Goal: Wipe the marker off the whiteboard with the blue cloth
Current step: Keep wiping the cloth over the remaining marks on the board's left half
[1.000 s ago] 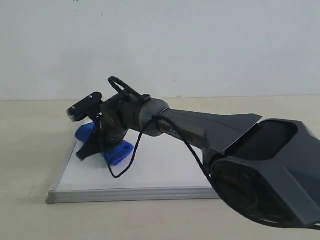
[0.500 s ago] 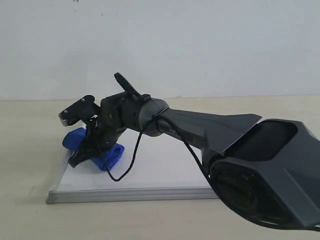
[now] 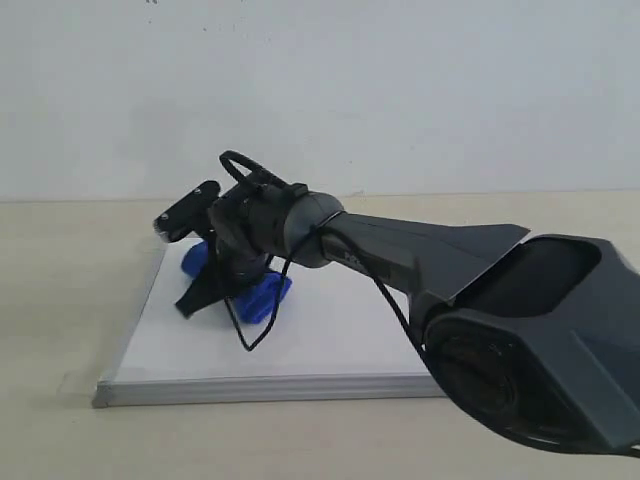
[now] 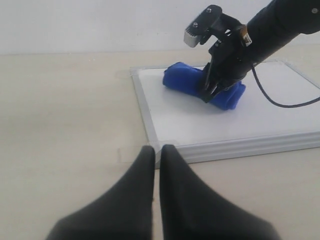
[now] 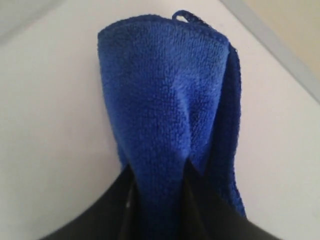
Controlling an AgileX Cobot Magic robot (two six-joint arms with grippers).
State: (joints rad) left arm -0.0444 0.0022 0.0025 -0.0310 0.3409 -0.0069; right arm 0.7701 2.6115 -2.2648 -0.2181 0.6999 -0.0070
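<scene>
At the right gripper [image 3: 192, 305]: black fingers [image 5: 202, 212] pinched narrow on the blue cloth [image 3: 265, 296], fuzzy pile bulging up between them in the right wrist view. Grip taken across the middle of the roll, one end poking out on either side of the fingers.

Under the grip: cloth pressed down on the whiteboard [image 3: 330, 340], in its far-left part as seen from the exterior view, close to the left frame rail but inside it. White surface on both sides of the cloth in the right wrist view, grey frame running past one corner.

Up the arm: small camera block [image 3: 188, 211] jutting out above the wrist, black cable [image 3: 250, 338] drooping in a loop down to the board.

At the left gripper [image 4: 156, 156]: fingers drawn nearly together, only a thin slit between, nothing in it. Held over the beige tabletop [image 3: 60, 290], off the board, tips near the frame's corner and well apart from the cloth.

Beyond: board flat on the tabletop, plain white wall [image 3: 400, 90] behind.
</scene>
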